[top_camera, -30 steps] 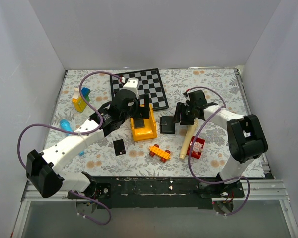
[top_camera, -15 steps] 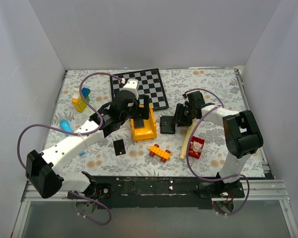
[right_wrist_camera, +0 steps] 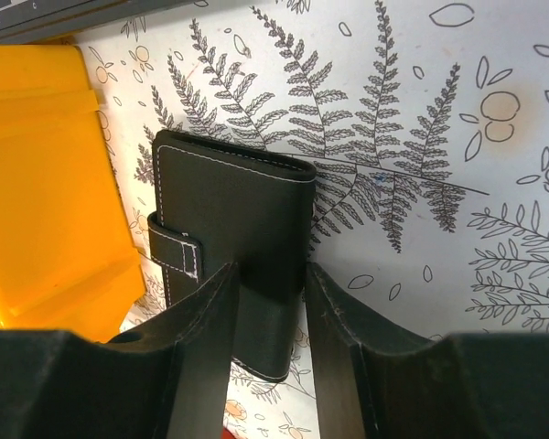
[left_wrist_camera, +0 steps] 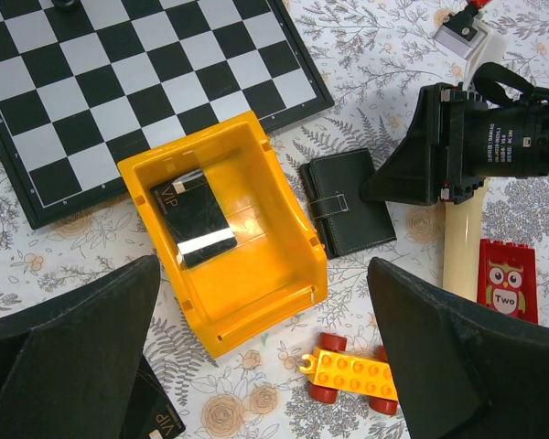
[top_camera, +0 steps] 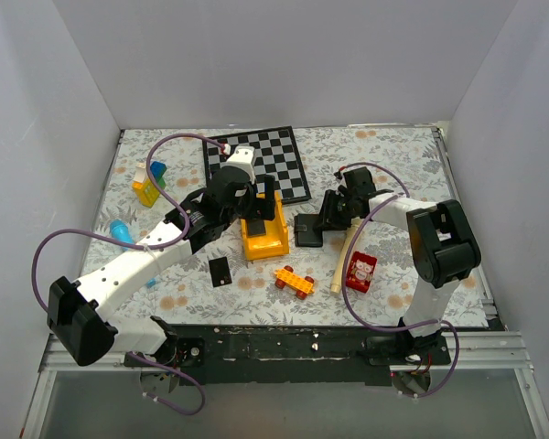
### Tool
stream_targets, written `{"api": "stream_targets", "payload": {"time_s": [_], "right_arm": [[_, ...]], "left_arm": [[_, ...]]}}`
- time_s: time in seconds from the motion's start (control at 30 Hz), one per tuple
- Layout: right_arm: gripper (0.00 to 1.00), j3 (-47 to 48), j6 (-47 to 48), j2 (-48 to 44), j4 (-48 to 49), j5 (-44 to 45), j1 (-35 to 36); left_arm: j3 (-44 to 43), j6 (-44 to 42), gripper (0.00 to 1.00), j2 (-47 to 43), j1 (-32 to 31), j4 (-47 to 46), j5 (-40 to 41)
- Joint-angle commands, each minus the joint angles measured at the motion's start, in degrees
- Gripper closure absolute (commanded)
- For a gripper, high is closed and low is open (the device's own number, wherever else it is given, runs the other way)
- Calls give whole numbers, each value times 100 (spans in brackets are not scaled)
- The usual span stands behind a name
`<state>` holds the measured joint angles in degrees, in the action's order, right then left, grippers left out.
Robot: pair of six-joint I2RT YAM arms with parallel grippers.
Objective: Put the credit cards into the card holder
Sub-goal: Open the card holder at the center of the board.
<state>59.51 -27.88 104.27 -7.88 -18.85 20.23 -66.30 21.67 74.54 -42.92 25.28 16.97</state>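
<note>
The card holder [top_camera: 308, 230] is a black wallet lying closed on the table, snap tab fastened; it also shows in the left wrist view [left_wrist_camera: 348, 203] and the right wrist view [right_wrist_camera: 233, 229]. One credit card [left_wrist_camera: 194, 222] lies inside the yellow bin [left_wrist_camera: 256, 274]. Another credit card [top_camera: 220, 271] lies flat on the table left of the bin. My left gripper [top_camera: 258, 203] hovers open and empty over the bin [left_wrist_camera: 265, 366]. My right gripper [top_camera: 327, 218] is partly open and closing, low over the wallet's right part [right_wrist_camera: 270, 283], with the wallet's edge showing between the fingers.
A chessboard [top_camera: 256, 163] lies at the back. An orange brick car [top_camera: 294, 280], a beige stick [top_camera: 345, 261] and a red block [top_camera: 360, 270] lie in front. Yellow and blue blocks [top_camera: 149, 183] and a blue object [top_camera: 121, 230] sit at the left.
My right gripper has shifted slightly left, closer over the wallet. The left arm, the cards and the wallet have not moved.
</note>
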Motion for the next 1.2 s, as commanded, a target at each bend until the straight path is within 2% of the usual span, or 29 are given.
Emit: {"api": "stream_targets", "payload": {"time_s": [0.0,0.17,0.33,0.73,1.0,1.17], "right_arm": [[58,96,19,164,14,13,-10],[71,35,-7,68,93,22,-10],[98,-79,19,-275,137,101,-10],[99,-326,-112,-1892,-38,5,-54],[99,-369,-411,-2938,85,-935,-414],[99,-369,-745,-3351,321,-1796,-748]], "left_arm": [[-14,-5,2,-203,20,-5,43],[-41,4,2,-177,20,-14,17],[-58,21,2,-133,20,-14,-10],[-128,179,2,16,29,-242,-308],[-129,574,2,8,90,-1014,-1177],[187,970,2,-238,371,-1815,-2117]]}}
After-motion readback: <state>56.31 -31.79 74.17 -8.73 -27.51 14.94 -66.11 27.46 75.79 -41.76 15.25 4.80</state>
